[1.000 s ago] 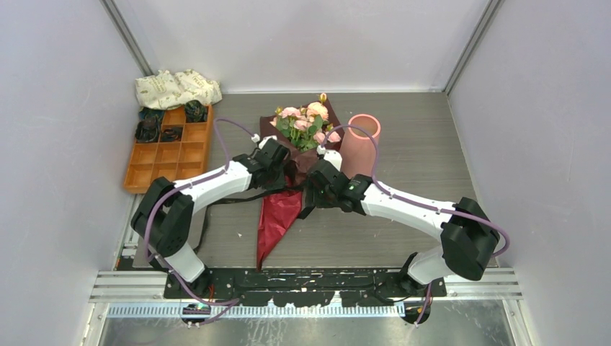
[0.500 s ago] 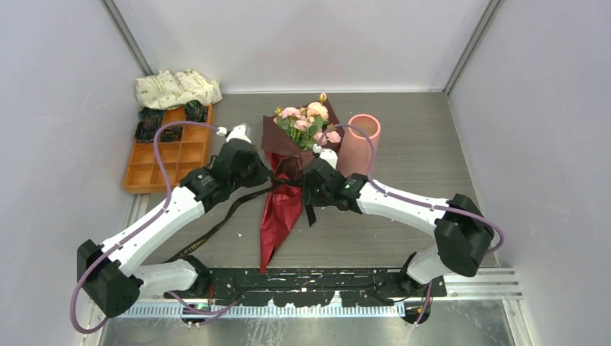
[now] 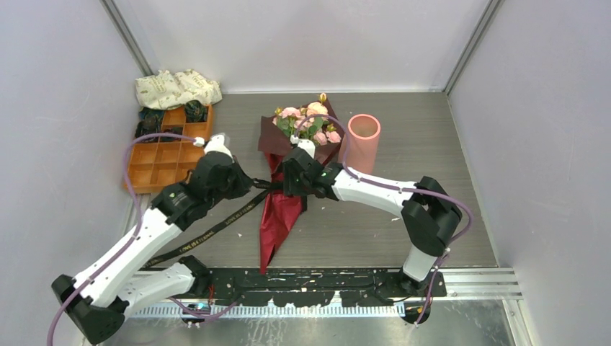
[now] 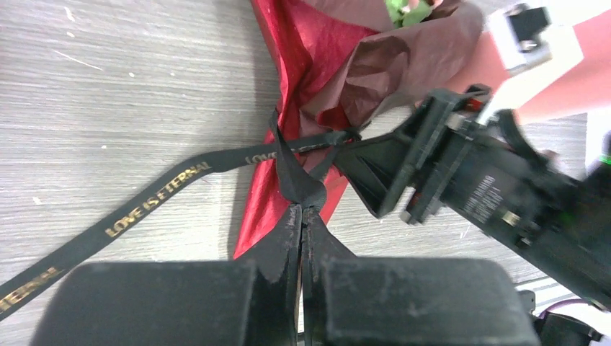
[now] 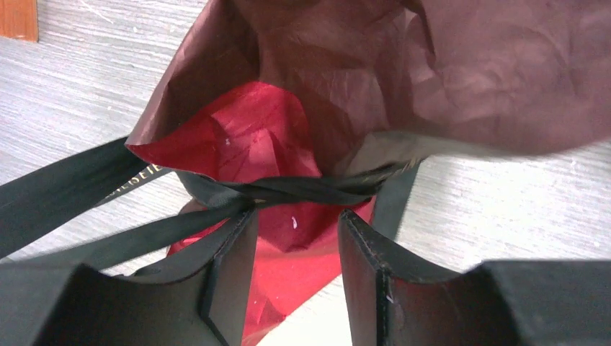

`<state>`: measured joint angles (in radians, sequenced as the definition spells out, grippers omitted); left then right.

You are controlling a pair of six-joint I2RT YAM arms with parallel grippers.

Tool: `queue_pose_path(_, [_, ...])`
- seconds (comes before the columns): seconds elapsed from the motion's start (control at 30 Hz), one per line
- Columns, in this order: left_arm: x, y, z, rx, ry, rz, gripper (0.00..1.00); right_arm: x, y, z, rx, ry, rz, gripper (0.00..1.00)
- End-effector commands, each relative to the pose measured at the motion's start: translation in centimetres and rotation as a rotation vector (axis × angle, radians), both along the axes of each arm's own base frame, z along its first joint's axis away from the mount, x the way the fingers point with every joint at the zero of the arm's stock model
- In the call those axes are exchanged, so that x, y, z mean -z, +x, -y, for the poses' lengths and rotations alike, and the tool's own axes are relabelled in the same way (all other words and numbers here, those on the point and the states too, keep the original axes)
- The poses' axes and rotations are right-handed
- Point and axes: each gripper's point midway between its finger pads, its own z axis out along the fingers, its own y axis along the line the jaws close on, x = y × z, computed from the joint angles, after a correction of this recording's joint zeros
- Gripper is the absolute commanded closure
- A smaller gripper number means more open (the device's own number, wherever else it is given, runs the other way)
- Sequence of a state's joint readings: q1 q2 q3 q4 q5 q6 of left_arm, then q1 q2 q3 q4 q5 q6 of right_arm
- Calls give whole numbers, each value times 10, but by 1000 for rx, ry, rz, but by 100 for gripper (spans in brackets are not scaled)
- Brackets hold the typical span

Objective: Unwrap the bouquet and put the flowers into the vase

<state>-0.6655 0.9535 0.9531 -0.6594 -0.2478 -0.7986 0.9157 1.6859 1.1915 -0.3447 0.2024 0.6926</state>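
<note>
The bouquet (image 3: pixel 302 130) lies mid-table: pink and peach flowers (image 3: pixel 308 119) in dark maroon paper (image 5: pixel 403 79), its red cone (image 3: pixel 277 216) pointing toward me. A black ribbon (image 4: pixel 155 198) with gold lettering is tied round its neck. My left gripper (image 4: pixel 302 215) (image 3: pixel 248 184) is shut on a loop of that ribbon, left of the knot. On either side of the red paper at the neck stands my right gripper (image 5: pixel 297 216) (image 3: pixel 287 186), jaws apart, just short of the twisted ribbon (image 5: pixel 302 191). The salmon-pink vase (image 3: pixel 362 140) stands upright to the bouquet's right.
An orange compartment tray (image 3: pixel 162 155) with dark items in its far cells sits at the back left. A cream patterned cloth bundle (image 3: pixel 176 88) lies behind it. The ribbon's loose tail (image 3: pixel 205 236) trails across the table to the near left. Walls enclose three sides.
My left arm has moved up and left, drawing the ribbon out from the bouquet. My right gripper has shifted left onto the bouquet's neck, its jaws a little narrower.
</note>
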Motion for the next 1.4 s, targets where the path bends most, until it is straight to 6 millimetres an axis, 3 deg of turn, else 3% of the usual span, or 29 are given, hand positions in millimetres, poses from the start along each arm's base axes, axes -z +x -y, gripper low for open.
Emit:
queue_pose_path(0.0, [-65,-8,-33,-70,1,154,100,-18,17,-17,-10,20,69,50])
queue_pose_path(0.43, [-148,-59,-144,-330,112,365,100,-10,33,-16,-3,-79,96,50])
queue_pose_path(0.53, [-155,-66,-157,-358,126,389,100,-9,35,-15,7,-94,95,50])
queue_pose_path(0.63, [-140,-60,-136,-270,128,347,98,-15,36,-14,13,-90,104,50])
queue_pose_path(0.77, [-88,-43,-82,-109,81,217,97,-23,41,-4,37,-131,132,49])
queue_pose_path(0.83, [-66,-37,-70,-90,77,170,97,-21,43,-1,30,-160,135,49])
queue_pose_path(0.93, [-51,-31,-59,-72,64,156,96,-16,46,-2,17,-184,129,51])
queue_pose_path(1.2, [-15,-29,-33,12,30,84,94,-14,58,-2,40,-240,146,95])
queue_pose_path(1.37, [3,-21,-12,64,-2,57,91,-44,51,19,102,-205,193,99])
